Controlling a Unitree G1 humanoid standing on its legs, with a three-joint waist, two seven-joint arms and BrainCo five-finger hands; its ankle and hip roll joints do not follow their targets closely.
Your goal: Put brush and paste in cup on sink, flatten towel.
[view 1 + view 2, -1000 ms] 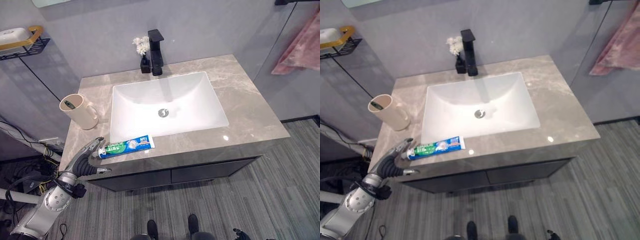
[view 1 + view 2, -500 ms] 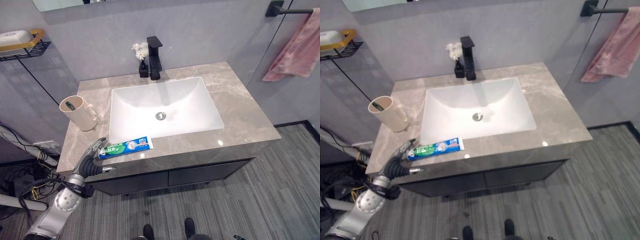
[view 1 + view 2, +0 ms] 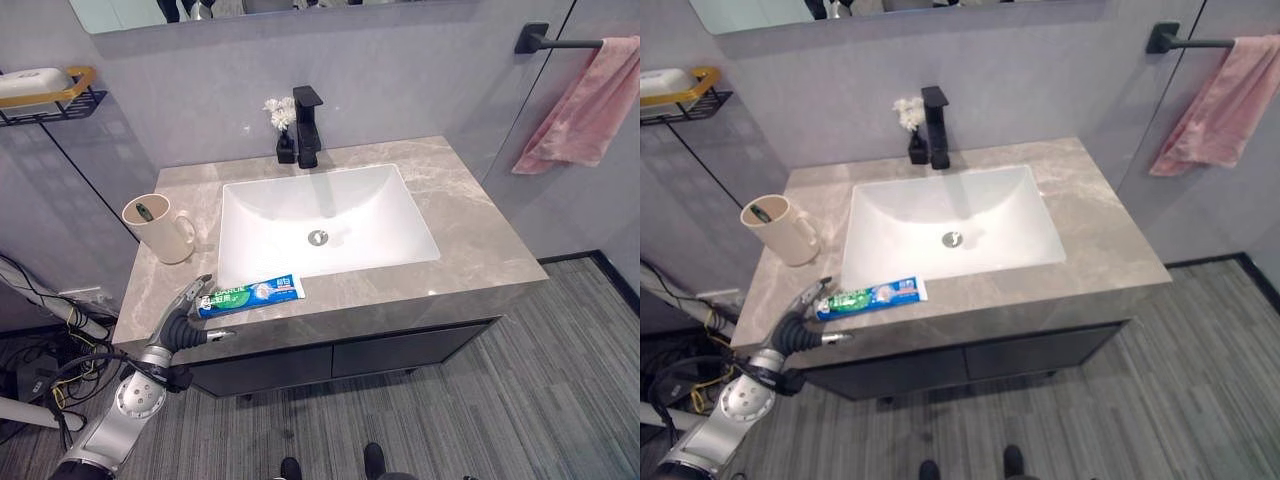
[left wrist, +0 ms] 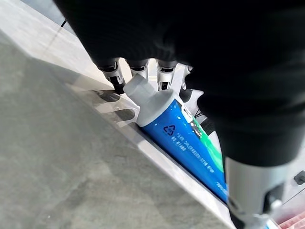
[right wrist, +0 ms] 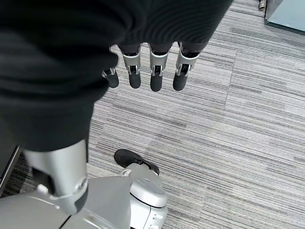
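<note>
Bathroom, grey walls, striped grey floor; stone counter with white sink set in it. Far left on the wall: wire shelf with a soap dish. Below it, the cup stands upright at the counter's left edge, near the sink's left rim; something dark shows inside at the rim, probably the brush, too small to be sure.

Left hand sits at the counter's front-left edge, fingers relaxed and reaching to the cap end of the paste. Wrist view: fingertips rest on the counter by the white cap of the paste, thumb down alongside the tube, not closed round it. So hand wide, touching, no grip yet. Paste lies flat on the front strip, just before the sink, cap pointing left.

Change over the last second: the whole view has shifted, so the camera moved; the towel bar now shows more fully at the right. Hand and paste keep the same relation as before. Meaning: paste grasp is pending, judged not started closing.

Middle back: black tap, small flower vase just beside it.

Right: pink towel hangs bunched from the black bar, not flattened. Right hand hangs over the floor, fingers straight, holding nothing.

Writing: tube has print and a recycling mark; not reading it out.
</note>
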